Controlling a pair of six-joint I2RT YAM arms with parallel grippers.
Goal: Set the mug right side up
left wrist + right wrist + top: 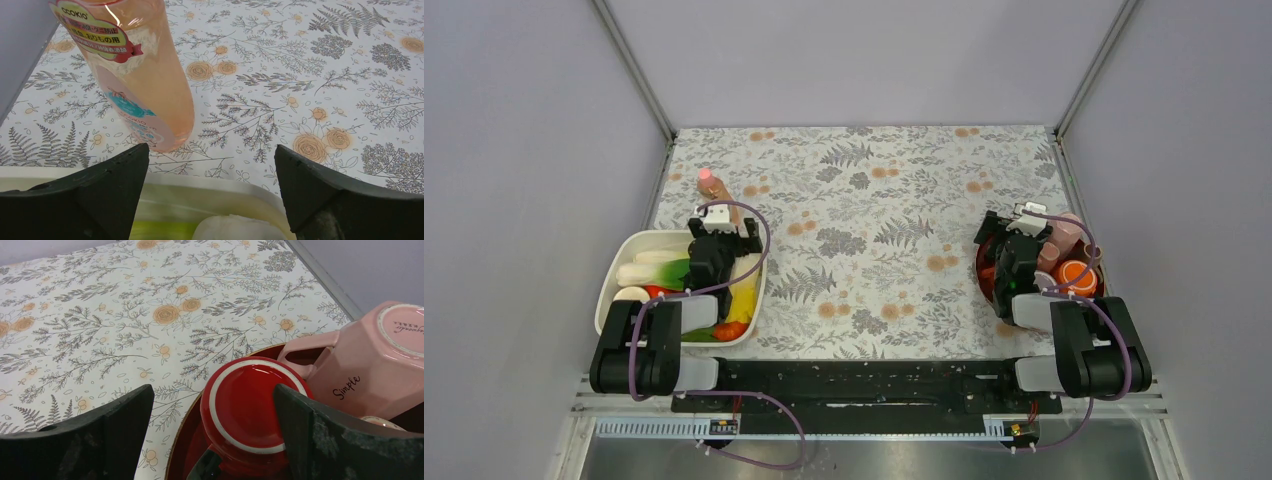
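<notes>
A red mug (252,400) stands upside down, base up, in a dark red tray (187,450) at the right of the table. A pink mug (370,365) marked "Simple" also sits base up right behind it, handle toward the red mug; it also shows in the top view (1069,235). My right gripper (214,390) is open and empty, hovering over the tray's left part, with the red mug's base between and below the fingers. My left gripper (211,152) is open and empty over the far rim of a white tub (250,192).
An orange cup (1076,277) sits in the tray (986,275) near the pink mug. A pink bottle (145,85) stands just beyond the white tub (624,260), which holds vegetables. Grey walls close in on the left, right and back.
</notes>
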